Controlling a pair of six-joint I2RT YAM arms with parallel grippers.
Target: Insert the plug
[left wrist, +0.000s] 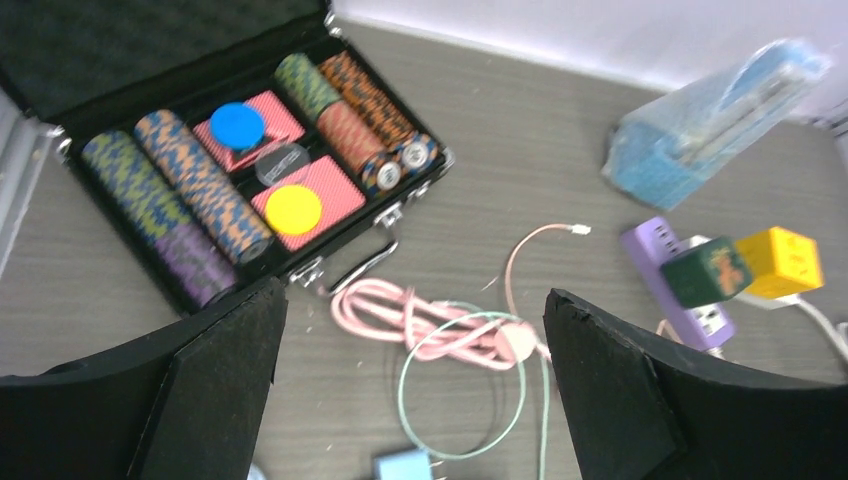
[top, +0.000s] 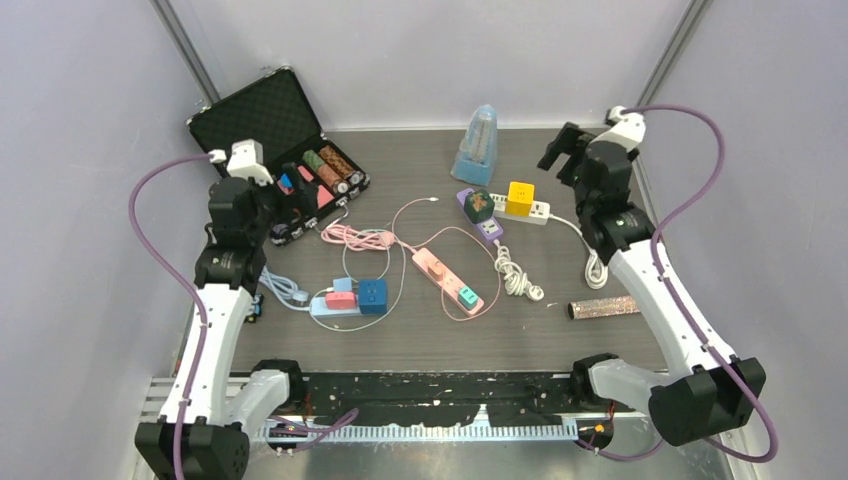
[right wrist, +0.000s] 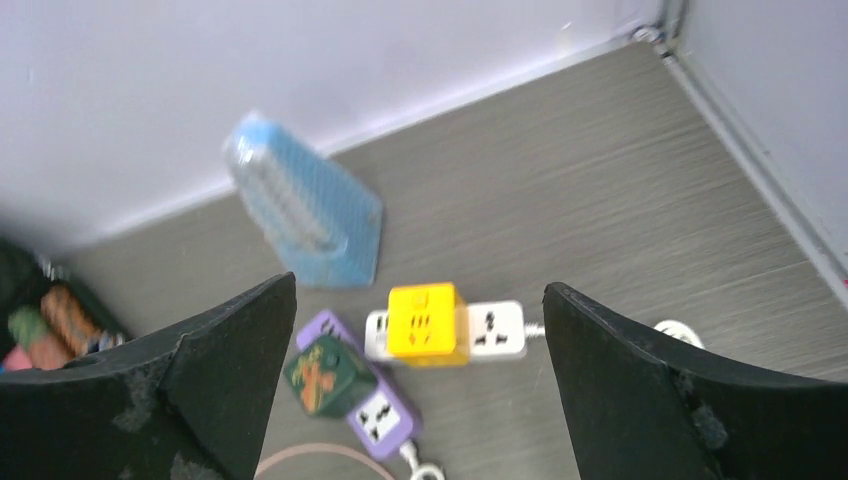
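Both grippers hang open above the table with nothing between their fingers. My left gripper (top: 283, 205) (left wrist: 415, 295) is over the coiled pink cable (left wrist: 400, 315) and its round pink plug (left wrist: 517, 343). That cable runs to the pink power strip (top: 440, 268), which carries a teal plug (top: 466, 296). My right gripper (top: 562, 150) (right wrist: 420, 290) looks down on the white strip (right wrist: 495, 330) bearing a yellow cube plug (right wrist: 425, 322), and on the purple strip (right wrist: 380, 418) bearing a dark green cube plug (right wrist: 325, 372). A light blue strip (top: 335, 310) holds a pink cube (top: 342, 297) and a blue cube (top: 373, 295).
An open poker chip case (top: 290, 150) lies at the back left beside my left gripper. A blue metronome (top: 477, 145) stands at the back centre. A coiled white cord (top: 515, 272) and a glittery cylinder (top: 603, 308) lie to the right.
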